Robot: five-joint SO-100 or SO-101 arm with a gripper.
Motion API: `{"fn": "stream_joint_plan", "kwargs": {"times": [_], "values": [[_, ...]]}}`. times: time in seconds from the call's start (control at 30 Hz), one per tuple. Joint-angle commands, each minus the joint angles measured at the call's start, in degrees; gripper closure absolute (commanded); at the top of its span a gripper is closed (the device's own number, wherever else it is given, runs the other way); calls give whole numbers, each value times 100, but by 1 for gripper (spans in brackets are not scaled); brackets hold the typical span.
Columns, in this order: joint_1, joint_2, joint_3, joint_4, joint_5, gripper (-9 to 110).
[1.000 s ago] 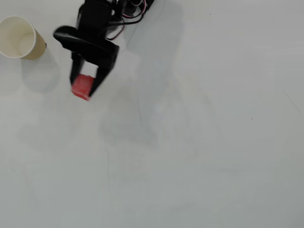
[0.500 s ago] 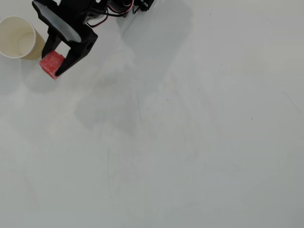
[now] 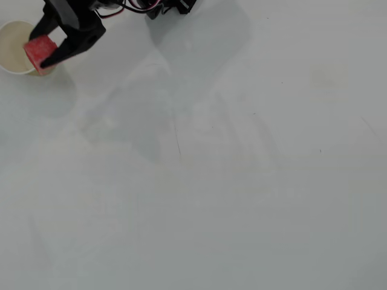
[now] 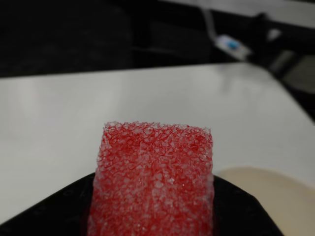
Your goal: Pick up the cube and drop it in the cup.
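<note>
Overhead view shows the pincer [image 3: 43, 48] clamped on the cube [image 3: 40, 51] over the cup [image 3: 12, 55] rim at upper left; centring over the mouth before release seems wise.

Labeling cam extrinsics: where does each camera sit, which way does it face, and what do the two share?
Overhead view: fixed above, looking straight down on the white table; shows the black arm and end effector at top left, holding the cube over the cup.
Wrist view: rides on the end effector, looking out across the table; black fingers frame the cube.
Shared: cube, cup, table.
</note>
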Motion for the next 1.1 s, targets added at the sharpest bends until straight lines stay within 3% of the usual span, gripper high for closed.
{"fn": "stream_joint_plan", "kwargs": {"times": [0.0,1.07], "values": [[369,158,-615,-62,-44,101],[1028,-2417,-2698,-316,-35,102]]}}
